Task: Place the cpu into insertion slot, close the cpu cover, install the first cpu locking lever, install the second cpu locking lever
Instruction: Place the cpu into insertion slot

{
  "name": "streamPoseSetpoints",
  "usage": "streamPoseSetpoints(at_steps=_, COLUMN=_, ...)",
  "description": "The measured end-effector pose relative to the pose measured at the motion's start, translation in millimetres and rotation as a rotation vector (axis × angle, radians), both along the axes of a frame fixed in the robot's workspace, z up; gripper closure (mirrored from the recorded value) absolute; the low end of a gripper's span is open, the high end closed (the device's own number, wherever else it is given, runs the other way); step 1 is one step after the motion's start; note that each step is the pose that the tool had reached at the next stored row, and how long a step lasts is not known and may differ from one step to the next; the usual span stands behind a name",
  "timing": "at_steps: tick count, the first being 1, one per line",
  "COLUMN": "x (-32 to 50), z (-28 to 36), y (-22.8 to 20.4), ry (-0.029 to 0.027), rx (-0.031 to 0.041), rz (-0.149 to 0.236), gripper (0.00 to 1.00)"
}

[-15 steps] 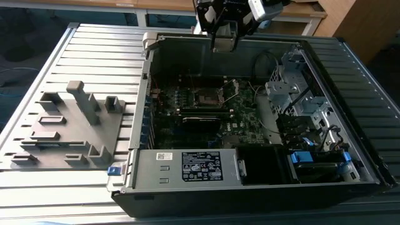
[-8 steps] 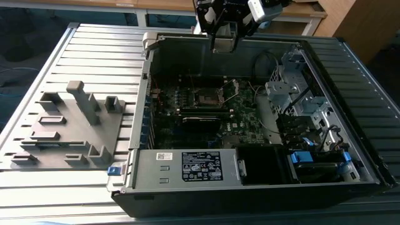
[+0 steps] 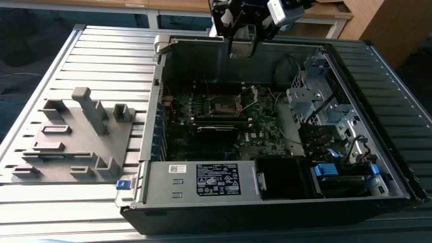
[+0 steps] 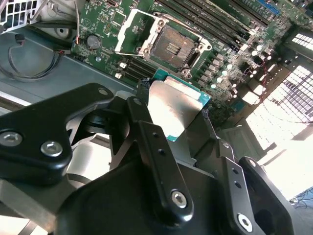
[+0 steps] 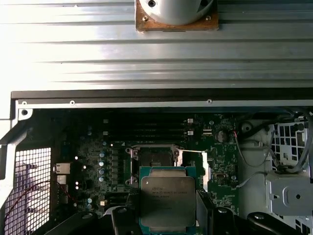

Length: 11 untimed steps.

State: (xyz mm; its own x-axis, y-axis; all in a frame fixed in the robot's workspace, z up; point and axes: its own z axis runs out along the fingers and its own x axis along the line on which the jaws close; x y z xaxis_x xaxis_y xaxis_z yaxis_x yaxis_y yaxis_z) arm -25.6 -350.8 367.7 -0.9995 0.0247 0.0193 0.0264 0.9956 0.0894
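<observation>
My gripper (image 3: 242,52) hangs above the open computer case (image 3: 152,177), over its back wall. It is shut on the cpu (image 5: 167,199), a flat square chip with a silver-grey face and a teal edge, pinched by its two sides between the black fingers (image 4: 146,125). In the second wrist view the cpu (image 4: 173,110) shows its plain metal side. Below it on the green motherboard lies the insertion slot (image 4: 171,46), a dark square recess, bare and uncovered. The cpu cover (image 4: 137,28) stands swung open beside the insertion slot (image 3: 223,105). In the first wrist view the cpu hides part of the insertion slot (image 5: 152,156).
Long black memory slots (image 4: 220,24) run beside the socket. A power supply box (image 3: 202,179) and drive cages (image 3: 317,101) fill the case's front and the exterior view's right. Loose cables (image 4: 29,63) lie near the board. A grey fixture plate (image 3: 74,136) sits on the ribbed table outside the case.
</observation>
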Motion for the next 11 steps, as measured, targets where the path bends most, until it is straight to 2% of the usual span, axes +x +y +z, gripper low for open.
streamPoseSetpoints(at_steps=11, x=0.0, z=-1.3, y=0.1, ry=-0.0001, rx=0.0001, rz=0.000, gripper=0.46)
